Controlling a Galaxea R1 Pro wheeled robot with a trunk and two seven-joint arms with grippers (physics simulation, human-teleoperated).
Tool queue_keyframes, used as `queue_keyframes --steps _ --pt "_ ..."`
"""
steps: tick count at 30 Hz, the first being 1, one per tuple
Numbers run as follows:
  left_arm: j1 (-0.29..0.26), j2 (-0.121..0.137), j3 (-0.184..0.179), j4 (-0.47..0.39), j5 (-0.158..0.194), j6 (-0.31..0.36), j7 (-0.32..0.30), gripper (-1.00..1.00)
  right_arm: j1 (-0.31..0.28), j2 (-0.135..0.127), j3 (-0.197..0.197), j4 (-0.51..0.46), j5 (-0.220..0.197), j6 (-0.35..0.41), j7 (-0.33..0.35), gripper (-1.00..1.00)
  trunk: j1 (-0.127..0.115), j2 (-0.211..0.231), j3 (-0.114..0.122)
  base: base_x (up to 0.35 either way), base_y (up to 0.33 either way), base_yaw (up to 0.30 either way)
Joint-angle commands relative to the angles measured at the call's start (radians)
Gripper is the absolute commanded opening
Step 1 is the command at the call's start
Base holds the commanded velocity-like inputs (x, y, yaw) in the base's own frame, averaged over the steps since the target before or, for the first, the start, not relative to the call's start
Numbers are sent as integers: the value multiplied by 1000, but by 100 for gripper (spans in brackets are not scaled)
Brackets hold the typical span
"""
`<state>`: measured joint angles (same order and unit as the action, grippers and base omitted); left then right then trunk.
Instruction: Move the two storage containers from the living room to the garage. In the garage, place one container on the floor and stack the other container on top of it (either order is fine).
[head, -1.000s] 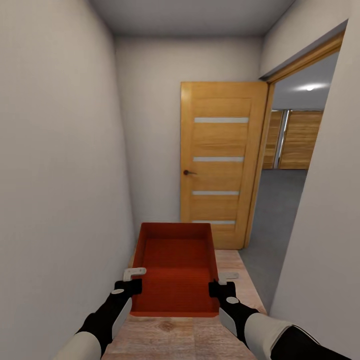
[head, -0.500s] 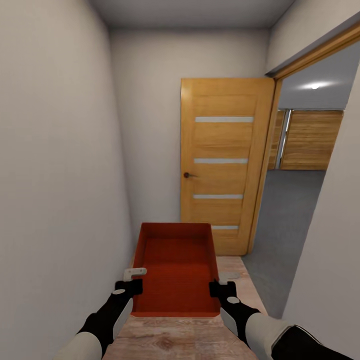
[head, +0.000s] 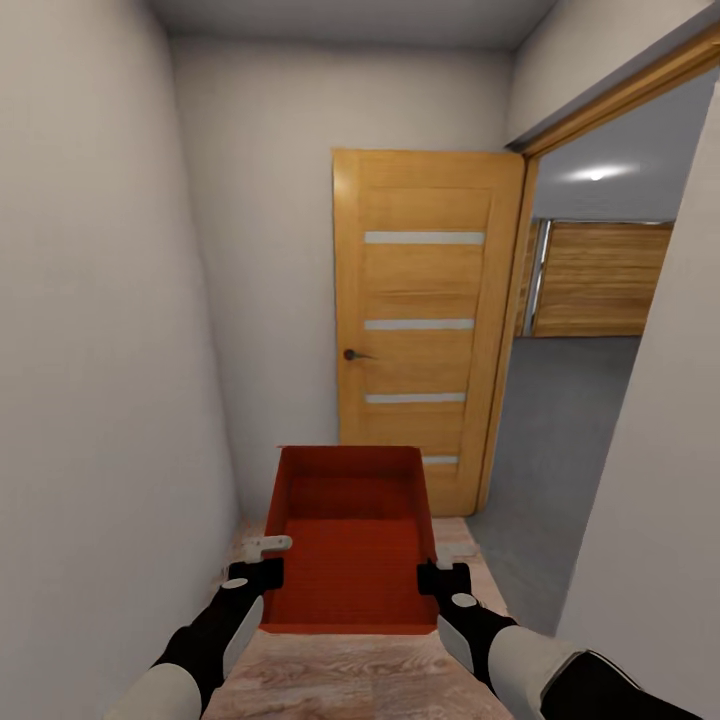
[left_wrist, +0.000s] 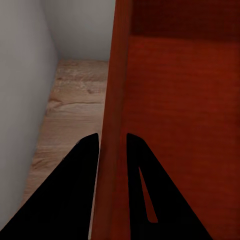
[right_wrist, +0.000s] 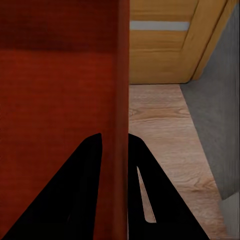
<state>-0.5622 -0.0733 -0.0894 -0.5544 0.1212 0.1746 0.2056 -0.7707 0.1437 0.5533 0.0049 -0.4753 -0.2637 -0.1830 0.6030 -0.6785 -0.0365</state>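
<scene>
Wooden door (head: 425, 320) beyond held container (head: 350, 545).

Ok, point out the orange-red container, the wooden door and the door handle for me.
storage container (head: 350, 560), head view, on its ribbed inner bottom.
wooden door (head: 425, 280), head view, on the panel between the upper two pale slats.
door handle (head: 352, 355), head view, on the dark lever at the door's left edge.
</scene>
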Motion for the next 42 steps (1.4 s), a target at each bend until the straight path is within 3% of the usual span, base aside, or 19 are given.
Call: queue_keyframes --steps 1,15,42 --pt "-1 4 2 -2 -3 8 44 -100 -1 -7 -4 0 -14 -6 -3 -100 0 -2 -2 27 0 -275" --pt "-1 4 2 -2 -3 9 44 -100 -1 -7 -4 0 -14 -6 -3 -100 0 -2 -2 3 0 -265" --pt "-1 4 1 -3 -3 9 44 -100 -1 -3 -5 1 -13 -6 -5 -100 0 -2 -2 1 0 -8"
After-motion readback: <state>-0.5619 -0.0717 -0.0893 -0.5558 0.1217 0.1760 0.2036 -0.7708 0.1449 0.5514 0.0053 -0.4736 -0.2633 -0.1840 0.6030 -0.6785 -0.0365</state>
